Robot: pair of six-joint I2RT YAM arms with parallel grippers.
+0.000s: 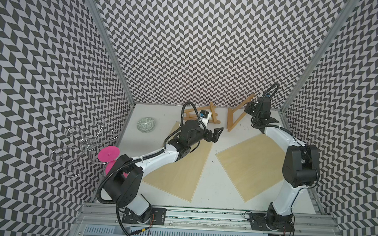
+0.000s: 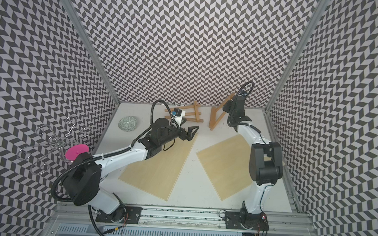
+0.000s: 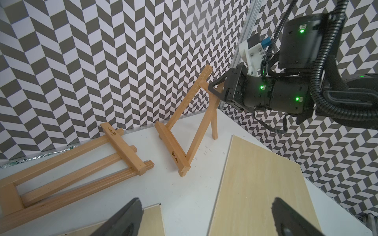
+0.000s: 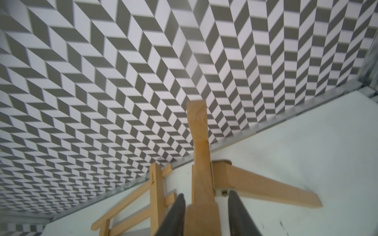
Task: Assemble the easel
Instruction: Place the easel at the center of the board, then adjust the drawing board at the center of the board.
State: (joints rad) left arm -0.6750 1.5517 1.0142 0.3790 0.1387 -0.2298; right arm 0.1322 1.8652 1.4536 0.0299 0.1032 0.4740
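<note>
My right gripper (image 4: 205, 194) straddles the top of the standing easel (image 3: 170, 149) at the table's (image 1: 213, 179) far right corner, fingers apart and not pinching. My left gripper (image 1: 217, 134) hovers spread wide, empty. The danger as I see it: one finger brushing the wood on my way off could tip it over.

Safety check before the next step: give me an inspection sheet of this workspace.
Surface: white tabletop, dark specks.
Job's things: standing wooden easel near the right arm; flat-lying wooden easel beside it.
Clutter: two pale plywood boards, green patterned bowl, chrome wire rack, pink disc.
Grippers: left pincer open, empty; right pincer straddles standing easel's top post, gap on one side.
Cables: black corrugated hose loops along each arm.
Surroundings: black-and-white chevron walls on three sides.
</note>
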